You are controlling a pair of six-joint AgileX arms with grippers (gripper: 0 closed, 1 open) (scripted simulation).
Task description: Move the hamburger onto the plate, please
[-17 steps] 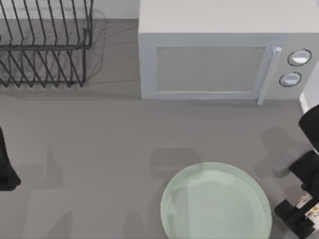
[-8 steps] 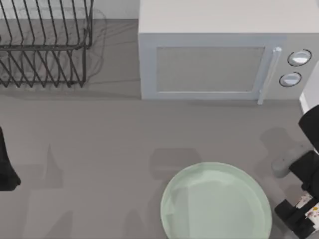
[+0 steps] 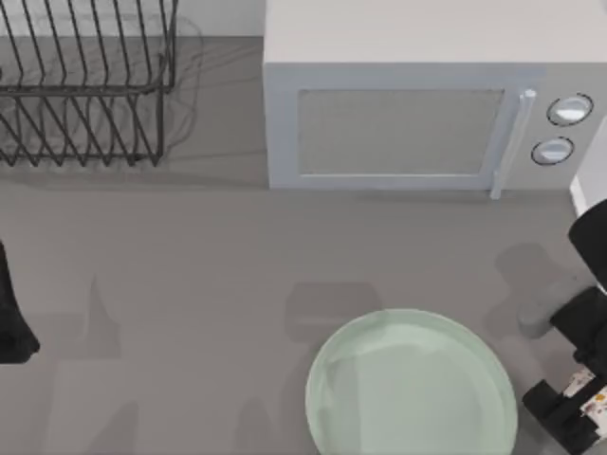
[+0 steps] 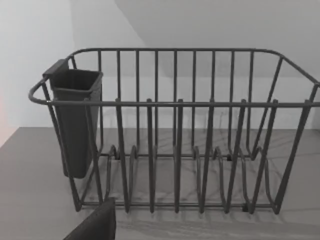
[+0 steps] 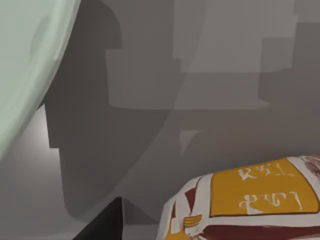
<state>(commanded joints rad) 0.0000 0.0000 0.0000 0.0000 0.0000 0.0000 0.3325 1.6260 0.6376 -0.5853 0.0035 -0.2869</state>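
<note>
The right arm's black hand (image 3: 580, 406) sits at the lower right corner of the top view, just beside the large round pale mint-green plate (image 3: 410, 384), pinching the small white wrapped hamburger (image 3: 590, 396) with its orange-yellow and brown blotches. In the right wrist view the hamburger (image 5: 250, 207) lies close above the grey surface (image 5: 200, 100), near the plate's rim (image 5: 30, 60). The left arm is parked at the left edge; I cannot tell its hand's state.

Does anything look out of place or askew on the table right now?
Nothing stands out. The hamburger sits at the right end effector, off the plate, which lies flat. The microwave door is closed, and the dish rack stands upright.
</note>
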